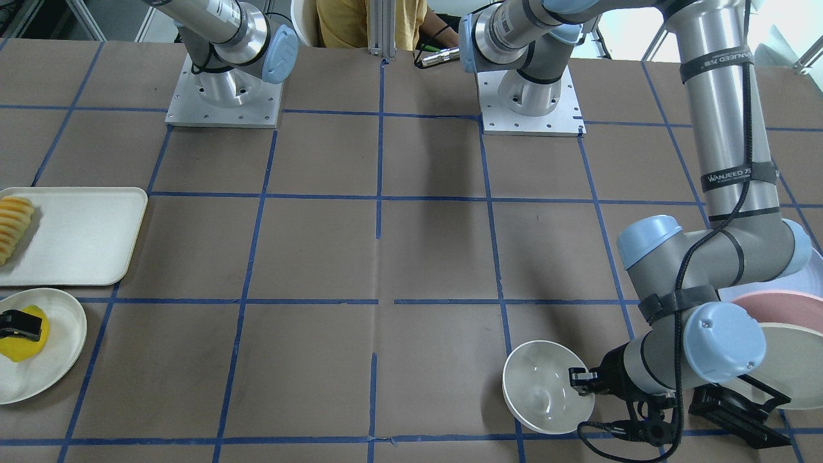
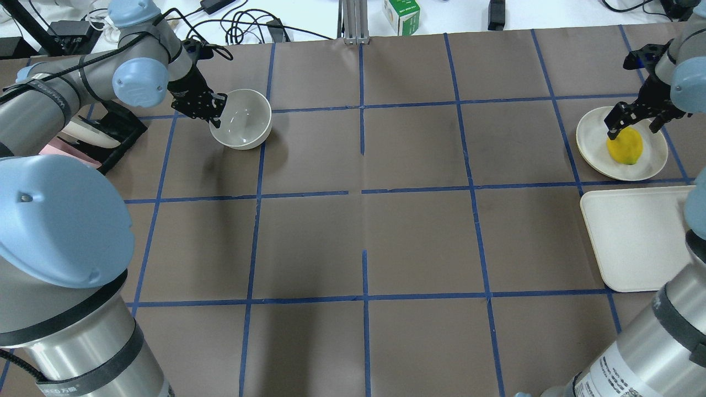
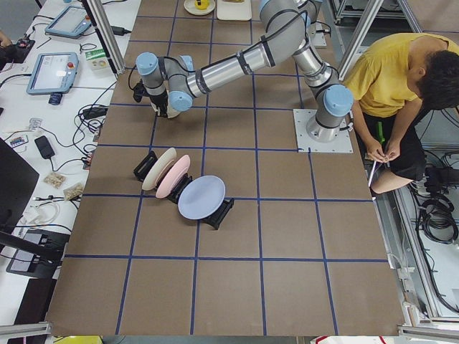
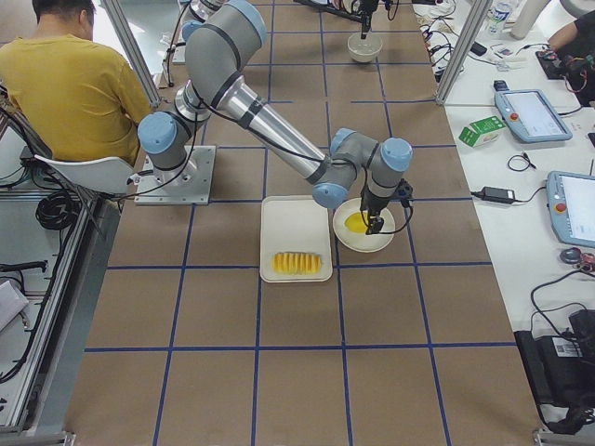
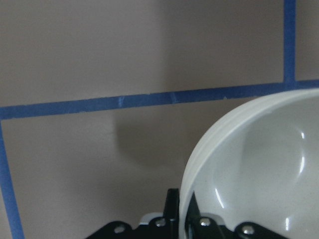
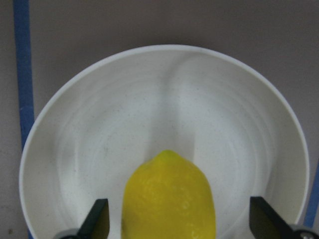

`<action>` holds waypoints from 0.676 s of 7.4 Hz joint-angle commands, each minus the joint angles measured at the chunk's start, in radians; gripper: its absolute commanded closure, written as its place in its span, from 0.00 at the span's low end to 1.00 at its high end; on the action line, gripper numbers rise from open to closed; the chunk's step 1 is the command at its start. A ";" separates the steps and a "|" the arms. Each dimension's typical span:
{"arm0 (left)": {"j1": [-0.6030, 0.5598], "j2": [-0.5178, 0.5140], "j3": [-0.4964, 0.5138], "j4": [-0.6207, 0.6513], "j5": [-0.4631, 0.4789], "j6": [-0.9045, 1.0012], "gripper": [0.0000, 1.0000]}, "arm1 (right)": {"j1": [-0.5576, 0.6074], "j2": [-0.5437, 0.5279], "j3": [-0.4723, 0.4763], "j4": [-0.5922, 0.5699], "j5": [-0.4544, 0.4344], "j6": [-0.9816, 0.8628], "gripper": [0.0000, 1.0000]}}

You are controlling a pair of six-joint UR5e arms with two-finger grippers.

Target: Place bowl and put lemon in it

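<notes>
The off-white bowl hangs tilted at the table's far left in the overhead view. My left gripper is shut on its rim, and the left wrist view shows the rim pinched between the fingers. The bowl also shows in the front-facing view. The yellow lemon lies on a flat cream plate at the far right. My right gripper is open low over the lemon. In the right wrist view its fingers stand wide on either side of the lemon, not touching it.
A cream tray with a ridged bread roll lies beside the lemon's plate. A black rack with blue, pink and cream plates stands close behind the left arm. Cables and a small box lie along the table's far edge.
</notes>
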 commanded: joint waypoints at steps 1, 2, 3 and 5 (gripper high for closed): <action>-0.027 0.040 -0.002 -0.084 -0.008 -0.019 1.00 | 0.000 0.003 0.003 0.005 0.003 0.010 0.18; -0.059 0.069 -0.019 -0.126 -0.036 -0.063 1.00 | 0.000 0.003 0.005 0.006 -0.002 0.010 0.58; -0.111 0.101 -0.042 -0.187 -0.083 -0.084 1.00 | 0.000 -0.007 0.005 0.043 0.000 0.039 1.00; -0.248 0.165 -0.162 -0.159 -0.079 -0.170 1.00 | 0.004 -0.056 -0.009 0.084 0.001 0.102 1.00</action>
